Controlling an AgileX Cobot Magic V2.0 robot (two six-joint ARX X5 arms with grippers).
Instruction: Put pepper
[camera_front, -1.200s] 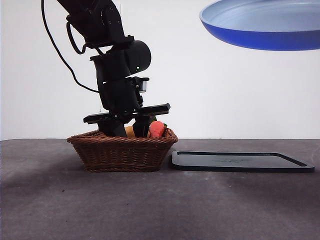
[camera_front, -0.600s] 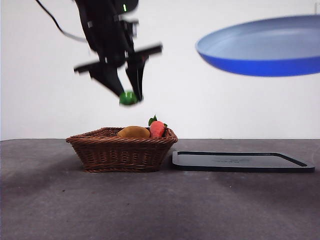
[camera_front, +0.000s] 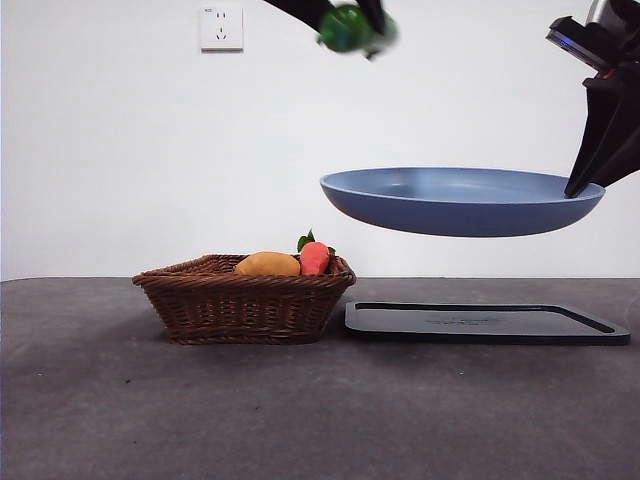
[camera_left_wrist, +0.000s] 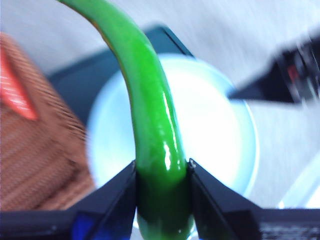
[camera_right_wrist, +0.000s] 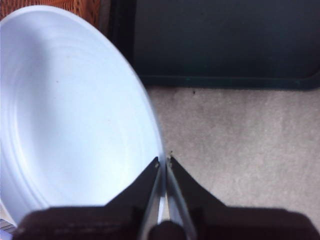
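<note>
The pepper (camera_left_wrist: 152, 125) is glossy green and long, and my left gripper (camera_left_wrist: 162, 167) is shut on it near one end. In the front view the pepper (camera_front: 348, 27) hangs blurred at the top edge, high above the left rim of the blue plate (camera_front: 460, 198). My right gripper (camera_right_wrist: 163, 162) is shut on the blue plate's (camera_right_wrist: 70, 115) rim and holds it level in the air above the black tray (camera_front: 485, 322). The right arm shows at the front view's right edge, with the right gripper (camera_front: 580, 188) at the plate's rim.
A brown wicker basket (camera_front: 245, 305) stands on the dark table, left of the tray, holding a yellow-orange fruit (camera_front: 267, 264) and a red-orange vegetable with green leaves (camera_front: 314, 256). A white wall socket (camera_front: 221, 27) is on the back wall.
The left gripper has lifted the pepper out of the basket and carried it up and right, above the plate. The right gripper has lowered the plate and moved it left.
</note>
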